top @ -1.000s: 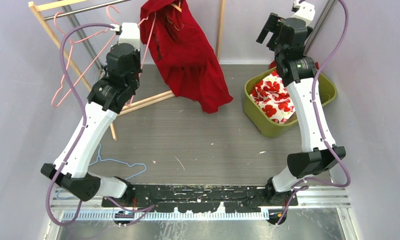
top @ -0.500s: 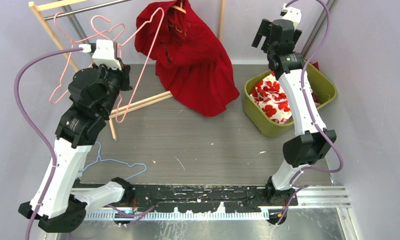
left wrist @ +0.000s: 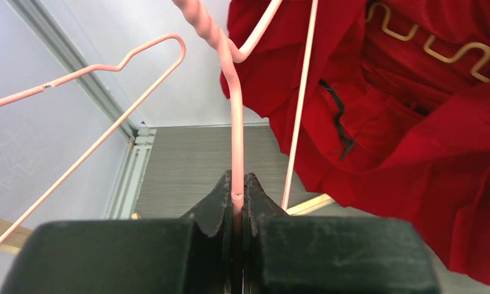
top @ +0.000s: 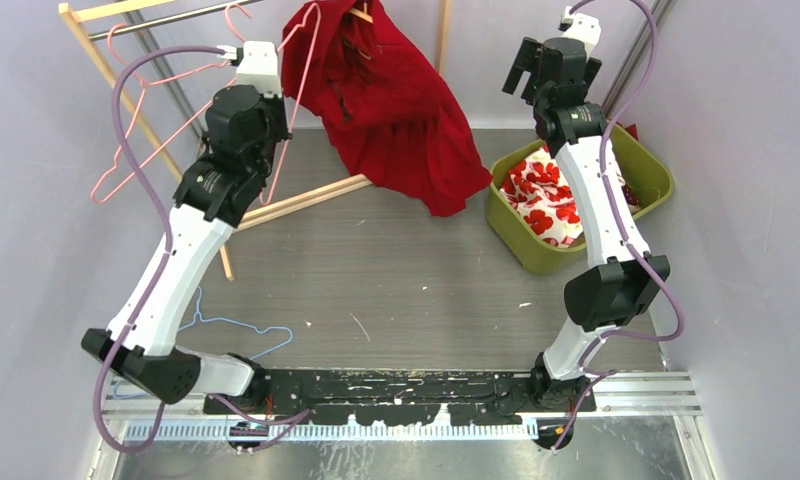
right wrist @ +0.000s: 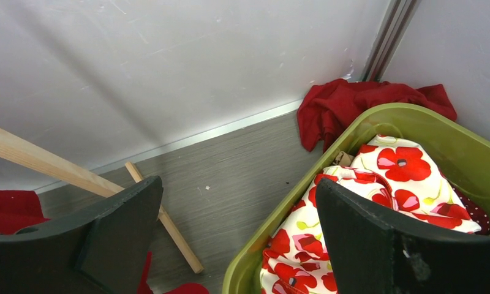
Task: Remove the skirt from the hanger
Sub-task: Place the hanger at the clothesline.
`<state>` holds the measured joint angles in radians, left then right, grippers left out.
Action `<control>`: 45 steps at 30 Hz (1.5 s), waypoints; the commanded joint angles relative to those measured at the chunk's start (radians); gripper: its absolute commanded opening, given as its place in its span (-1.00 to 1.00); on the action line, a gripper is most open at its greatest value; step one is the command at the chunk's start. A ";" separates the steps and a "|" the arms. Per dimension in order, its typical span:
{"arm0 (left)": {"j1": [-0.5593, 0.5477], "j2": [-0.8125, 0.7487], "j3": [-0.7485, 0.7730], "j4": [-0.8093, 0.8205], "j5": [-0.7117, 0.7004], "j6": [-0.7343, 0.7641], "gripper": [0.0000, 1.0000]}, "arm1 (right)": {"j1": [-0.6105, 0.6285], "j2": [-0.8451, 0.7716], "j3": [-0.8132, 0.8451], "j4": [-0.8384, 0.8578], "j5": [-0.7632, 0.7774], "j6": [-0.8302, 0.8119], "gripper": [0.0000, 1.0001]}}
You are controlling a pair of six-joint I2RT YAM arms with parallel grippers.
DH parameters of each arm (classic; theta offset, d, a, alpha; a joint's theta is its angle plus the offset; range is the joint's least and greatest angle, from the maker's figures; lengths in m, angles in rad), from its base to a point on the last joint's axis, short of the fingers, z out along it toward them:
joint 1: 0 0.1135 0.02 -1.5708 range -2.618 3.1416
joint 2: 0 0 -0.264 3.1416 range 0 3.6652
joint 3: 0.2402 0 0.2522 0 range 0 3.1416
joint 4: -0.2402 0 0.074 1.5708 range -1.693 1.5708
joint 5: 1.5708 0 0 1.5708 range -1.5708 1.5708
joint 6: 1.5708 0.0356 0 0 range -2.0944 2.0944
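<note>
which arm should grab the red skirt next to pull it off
Right, likely. The right gripper is open and free to take the red skirt, while the left gripper is shut on the pink hanger.

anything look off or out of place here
A blue hanger lies flat on the table at front left, off the rack. A red cloth sits crumpled behind the green bin, outside it. The red skirt hangs bunched and lopsided beside the pink hanger pinched in the left gripper.

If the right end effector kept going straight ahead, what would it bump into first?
Probably the back wall: the open right end effector points nearly level, toward it, though depth is unclear.
</note>
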<state>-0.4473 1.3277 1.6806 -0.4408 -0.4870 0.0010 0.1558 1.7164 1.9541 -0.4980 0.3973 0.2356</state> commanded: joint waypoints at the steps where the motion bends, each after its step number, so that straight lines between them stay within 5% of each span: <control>1: 0.024 0.020 0.047 0.177 -0.080 0.039 -1.00 | 0.001 0.003 0.039 0.056 -0.004 -0.011 0.99; 10: 0.099 0.016 0.024 0.242 -0.118 0.070 -1.00 | 0.001 0.030 0.045 0.055 -0.015 0.005 1.00; 22: 0.162 0.196 0.127 0.335 -0.118 0.062 -1.00 | 0.000 0.060 0.066 0.055 -0.045 0.030 1.00; 45: 0.205 0.275 0.018 0.455 -0.107 0.019 -1.00 | -0.036 0.069 0.057 0.055 -0.071 0.052 0.97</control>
<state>-0.2569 1.5898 1.6638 -0.0853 -0.5991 0.0517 0.1265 1.7924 1.9724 -0.4934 0.3359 0.2722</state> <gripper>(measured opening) 0.032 0.990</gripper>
